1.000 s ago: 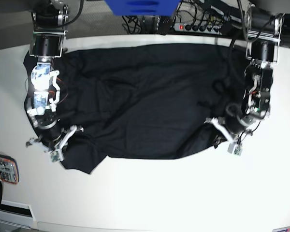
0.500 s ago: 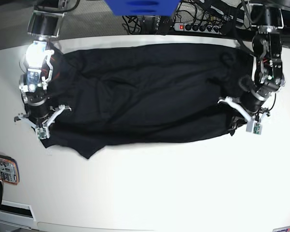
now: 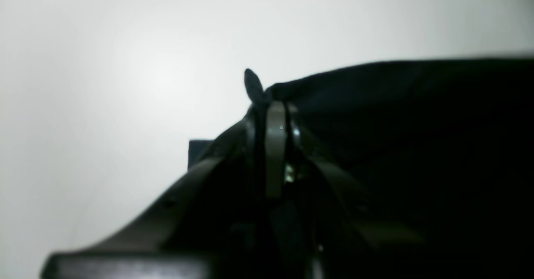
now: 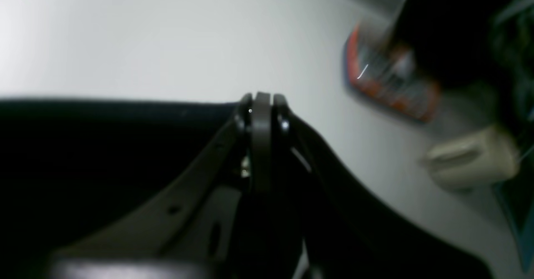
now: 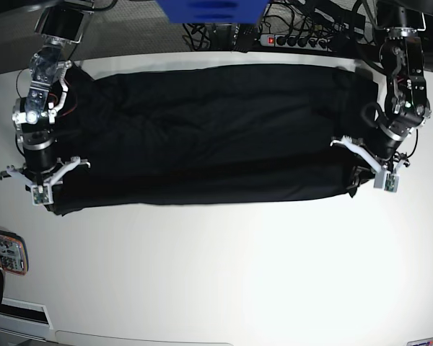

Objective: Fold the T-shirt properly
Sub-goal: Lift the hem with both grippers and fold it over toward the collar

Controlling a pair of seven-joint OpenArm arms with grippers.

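The black T-shirt [image 5: 209, 130] lies stretched into a long band across the white table [image 5: 224, 274]. At its right end my left gripper [image 5: 356, 182] is shut on the lower corner. The left wrist view shows that gripper [image 3: 271, 104] closed on the T-shirt [image 3: 396, 104], with a small tip of cloth poking out past the fingertips. My right gripper [image 5: 49, 205] pinches the lower corner at the left end. In the right wrist view it [image 4: 260, 99] is closed where the T-shirt [image 4: 104, 129] edge meets it.
An orange-edged device [image 5: 3, 252] lies at the table's left edge, also seen as the blurred orange device [image 4: 388, 83] beside a beige object [image 4: 471, 158]. A power strip [image 5: 296, 40] with cables and a blue object [image 5: 209, 11] sit behind the table.
Both grippers have moved outward, away from each other, with the cloth in them. The shirt has been pulled from a rumpled spread into a taut, straight-edged band.
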